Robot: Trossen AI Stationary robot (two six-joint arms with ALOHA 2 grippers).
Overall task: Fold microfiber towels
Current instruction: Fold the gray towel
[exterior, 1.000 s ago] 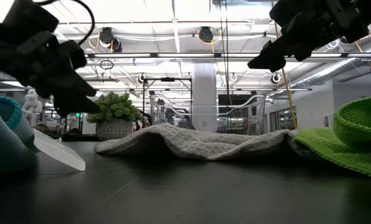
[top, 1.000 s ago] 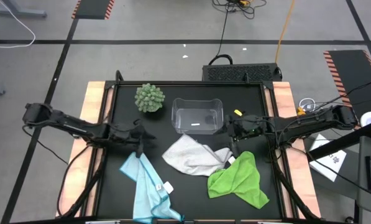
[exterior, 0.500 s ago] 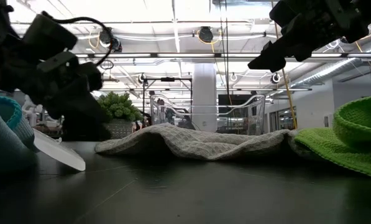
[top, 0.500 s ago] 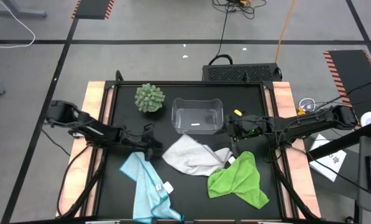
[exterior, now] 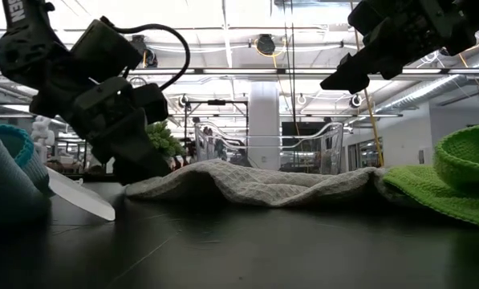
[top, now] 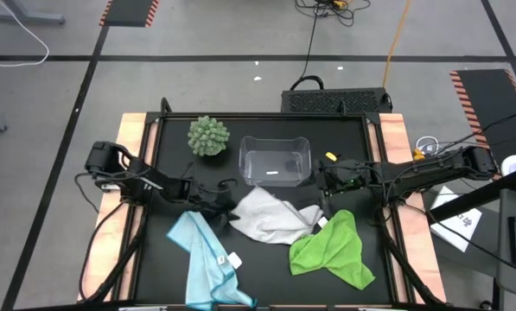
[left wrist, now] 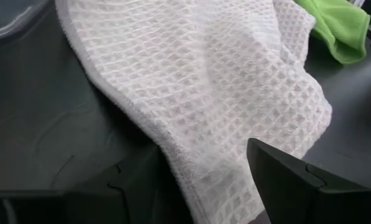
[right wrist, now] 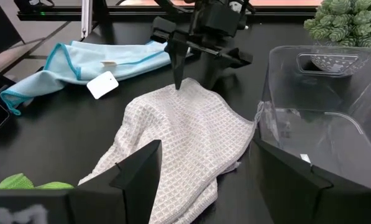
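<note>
Left to right across the worktop (top: 167, 259). The light blue towel (top: 207, 263) lies crumpled at the left front, its white tag (top: 235, 258) on its right edge. Just behind it the left hand (top: 226, 197), fingers spread and holding nothing, stands at the left corner of the white towel (top: 266, 216), one fingertip (right wrist: 178, 79) poised just above that corner. The white towel lies rumpled at mid-worktop, extending rightward from the left hand, its long axis running from left rear to right front. The left hand is the nearer to this corner; a pinch there seems the coming move. Behind the white towel stands the clear plastic bin (top: 275, 160); it holds no towel, and only a small pale label shows on its floor. The plant (top: 207, 136) stands left of the bin. The right hand (top: 325, 192), likewise spread and empty, hangs above the white towel's right end, the lime green towel (top: 334, 250) lying just in front of it.
</note>
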